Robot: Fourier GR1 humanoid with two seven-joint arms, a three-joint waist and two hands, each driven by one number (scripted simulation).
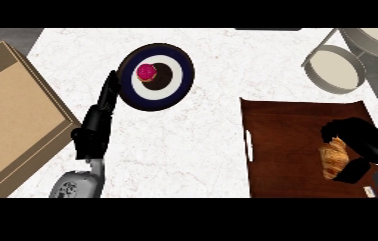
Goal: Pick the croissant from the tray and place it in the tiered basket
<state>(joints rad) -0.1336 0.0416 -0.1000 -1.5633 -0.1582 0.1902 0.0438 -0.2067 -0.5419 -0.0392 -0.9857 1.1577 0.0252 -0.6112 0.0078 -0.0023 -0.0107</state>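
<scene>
- Your right hand (360, 141) is at the right side of the tray (288, 150), coming in from the view's right edge.
- Its fingers (343, 129) are curled round the croissant (334, 159), with black above it and black below it, so you have hold of it.
- The croissant sits within the tray's outline, near its right edge. You cannot tell whether it rests on the brown surface or is already clear of it.
- The tiered basket (336, 89) is beyond the tray's far right corner. It shows as a grey ring with a pale inside, set apart from the hand.
- Your left hand (96, 122) is well left of the tray, with fingers straight, pointing away from you and holding nothing.
- Between that hand and the tray lies a dark blue plate (173, 87) with a white ring, and a pink pastry (146, 72) sits on its dark centre. The fingertips of the left hand are just beside the plate's left rim.
- Furthest from the tray, at the left edge of the white counter (199, 140), lies a tan box (26, 115), set at an angle.
</scene>
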